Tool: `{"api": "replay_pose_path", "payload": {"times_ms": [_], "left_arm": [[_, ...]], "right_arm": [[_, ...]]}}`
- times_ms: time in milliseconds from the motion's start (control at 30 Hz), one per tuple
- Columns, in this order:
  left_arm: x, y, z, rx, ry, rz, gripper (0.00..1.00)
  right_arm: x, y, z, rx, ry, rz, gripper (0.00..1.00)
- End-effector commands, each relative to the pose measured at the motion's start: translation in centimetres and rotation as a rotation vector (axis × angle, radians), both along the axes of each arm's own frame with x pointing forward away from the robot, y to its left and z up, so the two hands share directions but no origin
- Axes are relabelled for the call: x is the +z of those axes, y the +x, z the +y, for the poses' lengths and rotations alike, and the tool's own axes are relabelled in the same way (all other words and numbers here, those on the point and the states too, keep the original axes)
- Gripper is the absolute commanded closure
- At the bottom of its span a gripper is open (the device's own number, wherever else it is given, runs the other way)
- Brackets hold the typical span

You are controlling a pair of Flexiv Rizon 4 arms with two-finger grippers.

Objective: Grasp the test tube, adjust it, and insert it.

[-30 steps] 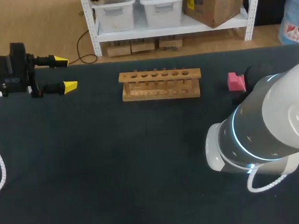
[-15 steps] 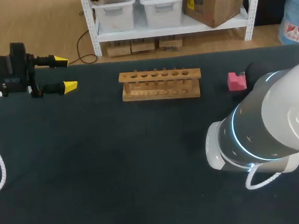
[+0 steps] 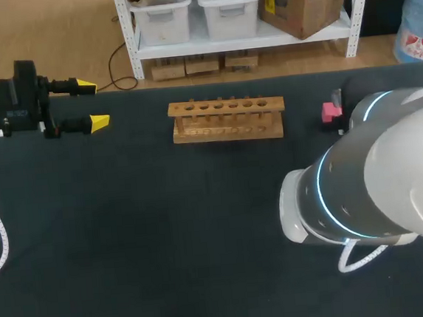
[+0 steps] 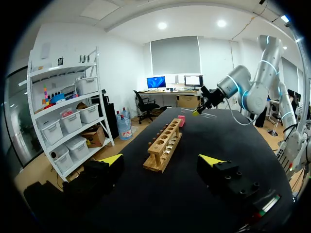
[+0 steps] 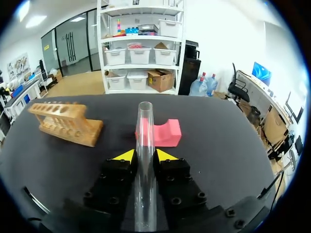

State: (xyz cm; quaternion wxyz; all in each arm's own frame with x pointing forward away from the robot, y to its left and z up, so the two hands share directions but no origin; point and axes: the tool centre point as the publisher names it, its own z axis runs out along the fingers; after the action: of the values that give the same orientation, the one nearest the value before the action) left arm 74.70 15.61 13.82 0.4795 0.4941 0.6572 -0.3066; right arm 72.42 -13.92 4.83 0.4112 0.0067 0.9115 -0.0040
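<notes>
Right gripper (image 5: 145,155) is clamped on the test tube (image 5: 145,121). The 2 yellow tips pinch it from both sides, with a gap only tube-wide. The tube runs straight out ahead along the fingers, closed end forward, off the table (image 3: 130,247) at its far right.

Pink block (image 5: 163,132) sits on the cloth directly ahead of the tube, in line with it. Wooden rack (image 3: 227,120) stands well apart from the block, long side parallel to the far edge and close to it.

Left gripper (image 3: 92,104) is spread wide with nothing in it. It sits at the far-left edge, pointing toward the rack's end and well apart from it.

In the head view the right arm's (image 3: 370,189) body blocks the near-right table and part of the block. Bare cloth runs from the rack to the near edge, and between the left gripper and the rack.
</notes>
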Motion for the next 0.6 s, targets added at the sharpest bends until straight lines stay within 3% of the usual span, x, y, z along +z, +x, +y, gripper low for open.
{"api": "replay_pose_path", "payload": {"times_ms": [33,167,333,600], "left_arm": [[-0.1,-0.1,0.1,0.001,-0.004,-0.006,0.00],[-0.1,-0.1,0.1,0.001,-0.004,-0.006,0.00],[-0.1,-0.1,0.1,0.001,-0.004,-0.006,0.00],[-0.1,-0.1,0.1,0.001,-0.004,-0.006,0.00]], "right_arm": [[2.8,-1.8,0.5,0.058,0.021,0.019,1.00],[4.4,-1.9,1.6,0.084,0.018,-0.001,1.00],[5.6,-1.7,3.7,0.008,0.061,-0.006,1.00],[5.6,-0.4,10.2,-0.090,0.100,-0.023,1.00]]}}
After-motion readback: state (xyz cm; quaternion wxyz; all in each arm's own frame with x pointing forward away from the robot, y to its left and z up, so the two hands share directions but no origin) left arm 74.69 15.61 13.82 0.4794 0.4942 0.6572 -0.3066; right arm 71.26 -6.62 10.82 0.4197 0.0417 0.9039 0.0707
